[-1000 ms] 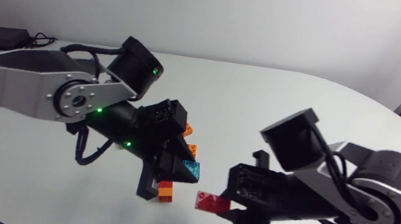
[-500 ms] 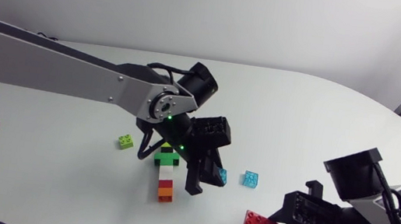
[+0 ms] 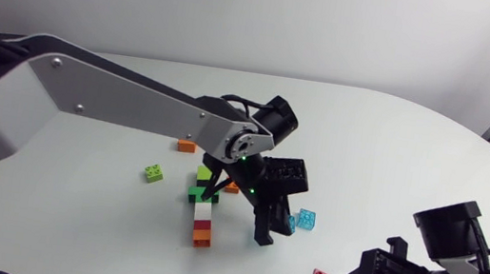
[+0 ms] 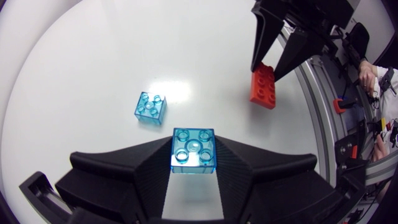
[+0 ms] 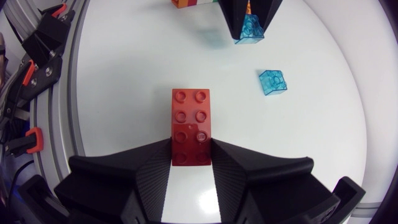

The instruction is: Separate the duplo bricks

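Partway there: the left claw (image 3: 270,223) pinches a blue brick (image 4: 193,149), the right claw (image 5: 191,149) a red brick (image 5: 191,118), while the green-white-orange stack (image 3: 203,213) beside the left claw looks unsplit.

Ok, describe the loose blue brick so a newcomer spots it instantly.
Over the white table, find the left gripper, shut on a clear blue brick. Just ahead of it, lying by itself, is the loose blue brick: same clear blue, but no gripper touches it.

Layout on my table (image 3: 397,149)
My left gripper (image 4: 193,169) held a brick (image 4: 193,149), a loose brick (image 4: 150,106) just ahead; my right gripper (image 5: 191,165) held a long brick (image 5: 191,121), well right of the stack (image 3: 204,210).
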